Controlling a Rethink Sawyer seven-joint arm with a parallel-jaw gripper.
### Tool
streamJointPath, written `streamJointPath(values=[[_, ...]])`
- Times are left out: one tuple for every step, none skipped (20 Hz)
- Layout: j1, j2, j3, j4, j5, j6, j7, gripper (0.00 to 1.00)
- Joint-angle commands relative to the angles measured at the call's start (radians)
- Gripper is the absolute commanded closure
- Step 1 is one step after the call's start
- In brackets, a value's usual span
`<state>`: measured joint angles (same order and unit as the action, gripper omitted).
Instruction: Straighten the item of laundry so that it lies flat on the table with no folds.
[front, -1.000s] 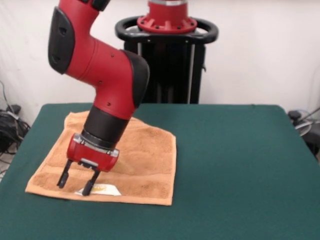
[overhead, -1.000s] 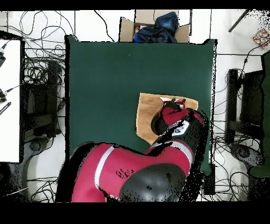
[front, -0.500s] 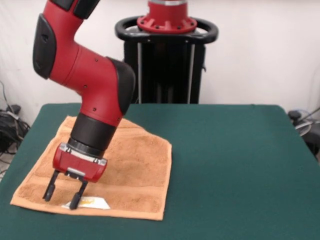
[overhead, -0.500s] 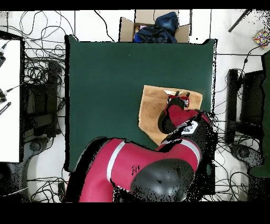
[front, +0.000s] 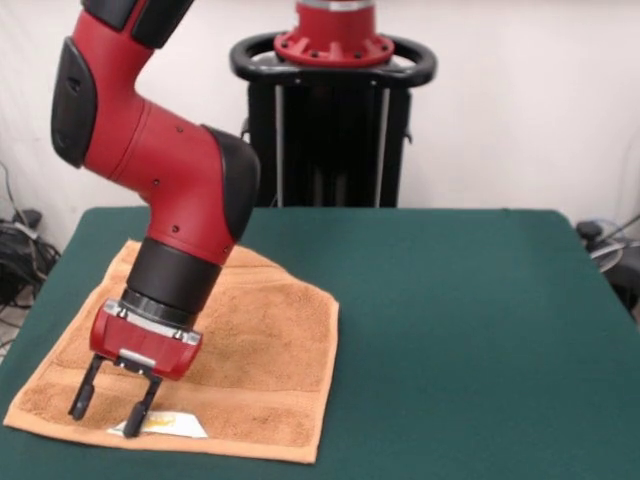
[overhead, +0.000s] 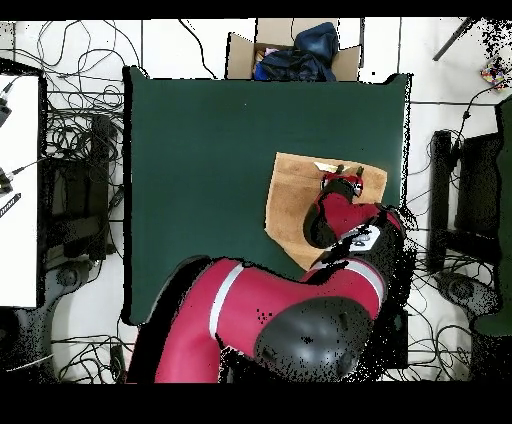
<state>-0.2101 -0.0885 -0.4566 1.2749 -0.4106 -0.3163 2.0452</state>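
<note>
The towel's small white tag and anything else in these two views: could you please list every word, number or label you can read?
None can be read.
White tag on the towel, beside the hand: a yellowish mark, too blurred to read.
Red arm: no readable lettering.
Cardboard box beyond the table: no visible print.

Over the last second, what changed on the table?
The gripper moved toward the front view's lower left with its fingers spread and tips on the towel, and the towel slid along with it toward the table's corner. The white tag stayed at the towel's near edge; the towel stayed spread out.
</note>
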Motion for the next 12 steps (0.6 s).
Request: streamJointPath(values=[[-0.098,0.14,0.34,-0.043,-0.025,0.273,0.037,0.0],[-0.118,0.108,0.372,-0.016,-0.038,0.317,0.014,0.0],[-0.12,0.081,0.38,0.009,-0.035,0.343,0.007,0.0],[-0.102,0.06,0.361,0.032,-0.022,0.346,0.017,0.0],[-0.09,0.039,0.35,0.053,-0.01,0.351,0.026,0.0],[-0.079,0.018,0.338,0.074,0.002,0.356,0.035,0.0],[-0.071,0.0,0.329,0.089,0.006,0.356,0.042,0.0],[-0.063,-0.017,0.321,0.099,0.006,0.354,0.045,0.0],[-0.057,-0.034,0.314,0.11,0.009,0.351,0.053,0.0],[-0.051,-0.05,0.309,0.122,0.012,0.351,0.061,0.0],[-0.047,-0.067,0.307,0.129,0.013,0.363,0.062,0.0],[-0.042,-0.084,0.305,0.136,0.015,0.375,0.062,0.0]])
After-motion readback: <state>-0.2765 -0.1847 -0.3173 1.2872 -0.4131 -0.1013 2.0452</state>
